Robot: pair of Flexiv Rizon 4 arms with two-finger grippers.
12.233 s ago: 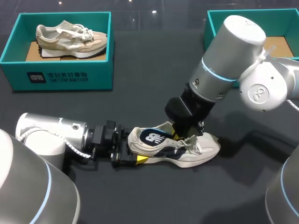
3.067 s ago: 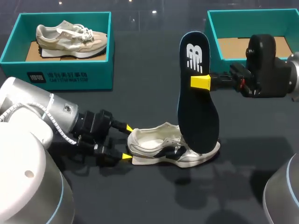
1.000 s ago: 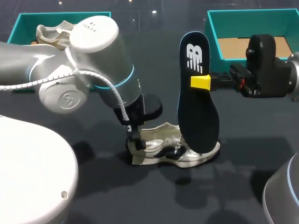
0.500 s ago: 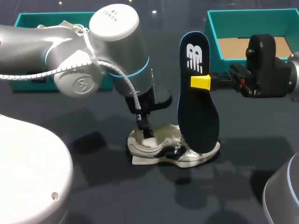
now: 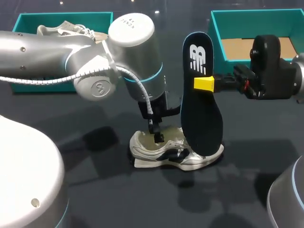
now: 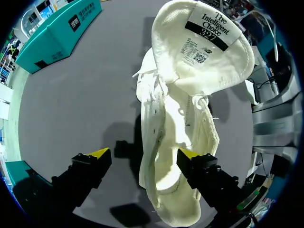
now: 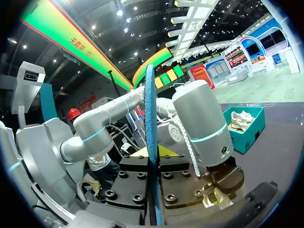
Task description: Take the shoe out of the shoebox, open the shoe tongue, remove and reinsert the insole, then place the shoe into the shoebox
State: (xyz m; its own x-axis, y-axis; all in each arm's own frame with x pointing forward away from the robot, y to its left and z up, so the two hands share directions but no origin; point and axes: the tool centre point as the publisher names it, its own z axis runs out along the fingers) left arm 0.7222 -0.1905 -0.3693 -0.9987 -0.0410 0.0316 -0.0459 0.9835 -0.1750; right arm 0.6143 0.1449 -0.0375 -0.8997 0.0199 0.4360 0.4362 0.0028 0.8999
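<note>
Shoe (image 5: pixel 175 152) rests on its sole on the table (image 5: pixel 95 190), tongue (image 6: pixel 204 42) folded out, directly beneath our left gripper (image 6: pixel 144 153). That gripper is spread wide, one finger over the heel opening and the other outside the side wall; we judge this lets it steady the shoe for reinsertion. Our right gripper (image 5: pixel 205 83) is clamped on the insole (image 5: pixel 202 99), holding it upright with its lower end near the shoe's front, likely poised to slide in.
</note>
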